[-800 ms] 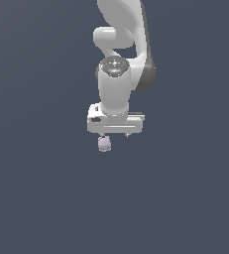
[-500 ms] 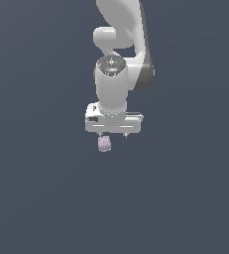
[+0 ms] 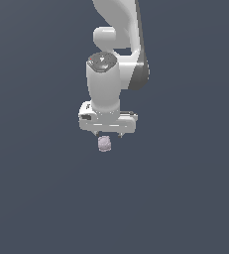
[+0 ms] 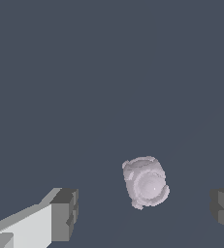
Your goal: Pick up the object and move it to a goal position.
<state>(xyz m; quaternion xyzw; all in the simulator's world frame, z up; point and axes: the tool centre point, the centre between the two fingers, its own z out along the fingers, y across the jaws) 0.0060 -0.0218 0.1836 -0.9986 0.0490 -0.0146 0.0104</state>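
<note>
The object point(image 3: 104, 144) is a small pale lilac-grey bumpy lump lying on the dark grey floor. My white gripper point(image 3: 108, 135) hangs straight above it, pointing down. In the wrist view the object point(image 4: 145, 182) lies between the two dark finger pads point(image 4: 64, 214), about midway and touching neither. The gripper point(image 4: 143, 211) is open, its fingers set far wider apart than the lump.
The white arm point(image 3: 117, 30) rises behind the gripper toward the top of the exterior view. All around is a plain dark grey floor point(image 3: 46, 198).
The wrist and gripper have shifted slightly toward the exterior view's left and tilted a little. The object has stayed in place.
</note>
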